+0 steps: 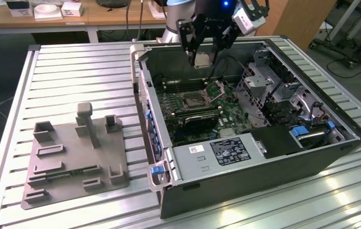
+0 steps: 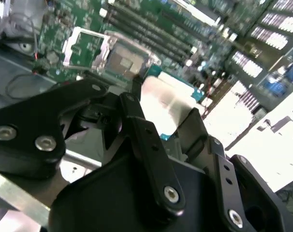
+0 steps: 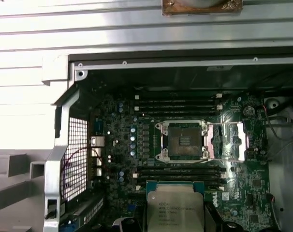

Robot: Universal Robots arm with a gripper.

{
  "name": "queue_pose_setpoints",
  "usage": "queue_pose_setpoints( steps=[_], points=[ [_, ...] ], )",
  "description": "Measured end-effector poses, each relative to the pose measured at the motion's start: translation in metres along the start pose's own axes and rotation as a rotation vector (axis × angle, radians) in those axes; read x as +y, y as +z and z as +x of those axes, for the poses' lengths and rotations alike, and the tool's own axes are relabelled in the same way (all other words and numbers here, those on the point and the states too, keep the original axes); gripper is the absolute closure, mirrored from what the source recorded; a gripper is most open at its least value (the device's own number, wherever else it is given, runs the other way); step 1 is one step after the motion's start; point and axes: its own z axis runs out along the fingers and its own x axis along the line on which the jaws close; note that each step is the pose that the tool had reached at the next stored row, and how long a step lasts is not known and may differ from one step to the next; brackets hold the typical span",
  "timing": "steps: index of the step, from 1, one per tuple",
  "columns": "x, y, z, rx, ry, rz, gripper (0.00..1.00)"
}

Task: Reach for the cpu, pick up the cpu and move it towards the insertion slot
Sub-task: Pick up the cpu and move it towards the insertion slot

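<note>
The pincer point(image 1: 202, 56) gripped the cpu point(image 1: 201, 60) above the open computer case point(image 1: 257, 157), the insertion slot point(image 1: 193, 99) below.

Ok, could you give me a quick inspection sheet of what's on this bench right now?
Surface: ribbed silver metal table, carrying an open black computer case.
Job's things: silvery-grey square cpu held above the case; square metal-framed insertion slot on the green board, retention frame hinged open, socket empty.
Clutter: grey plastic fixture plate with upright blocks, on the exterior view's left of the case.
Grippers: black gripper, fingers shut on the cpu.
Cables: thin wires inside the case.
Surroundings: wooden desk beyond the table.
</note>
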Motion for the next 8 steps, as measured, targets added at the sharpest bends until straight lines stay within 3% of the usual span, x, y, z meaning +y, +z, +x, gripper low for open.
queue_pose_setpoints(
  steps=[8],
  points=[
    [0.0269, 0.0107, -0.0104, 0.0021, 0.0, 0.0001, 0.46]
  ],
)
